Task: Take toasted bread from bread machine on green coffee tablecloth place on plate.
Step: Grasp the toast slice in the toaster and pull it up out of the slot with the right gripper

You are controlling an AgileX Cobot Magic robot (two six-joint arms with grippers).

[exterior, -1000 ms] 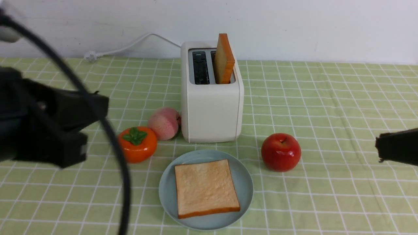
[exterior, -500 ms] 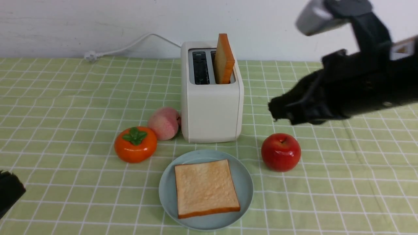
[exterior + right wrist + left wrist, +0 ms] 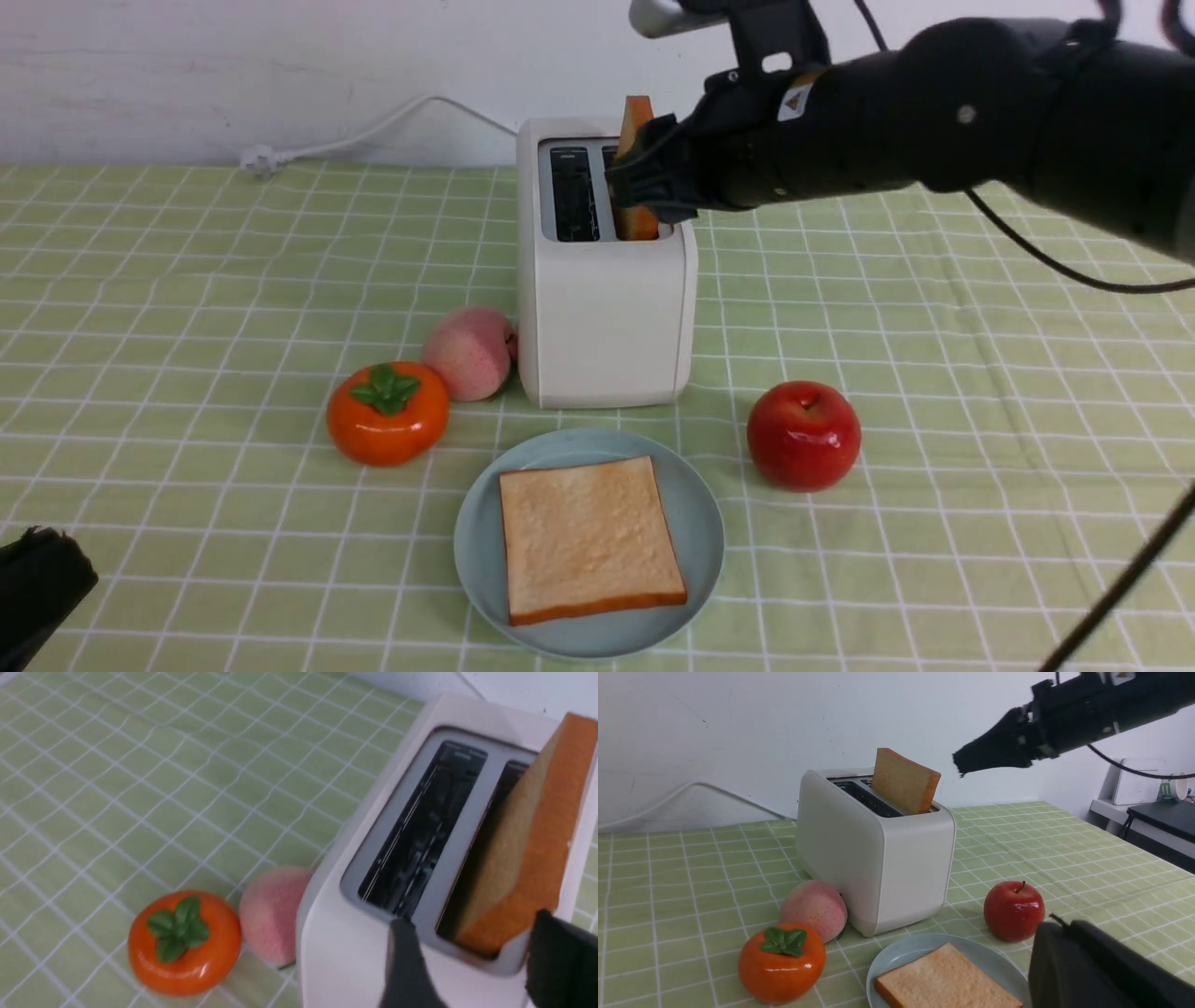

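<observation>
Toast: one slice (image 3: 903, 781) stands in the toaster's (image 3: 602, 317) right slot, another slice (image 3: 588, 537) lies flat on the plate (image 3: 700, 523). Right gripper (image 3: 472, 956) is at the standing slice, jaws apart. Front view overlaps them, but left wrist view shows a gap. Peach (image 3: 470, 353), persimmon (image 3: 387, 413) and apple (image 3: 803, 434) crowd the cloth-covered surface (image 3: 934, 327). Left gripper (image 3: 37, 588) is raised, jaws unreadable.

Front view looks forward; 3 views share bread machine (image 3: 605, 317)
</observation>
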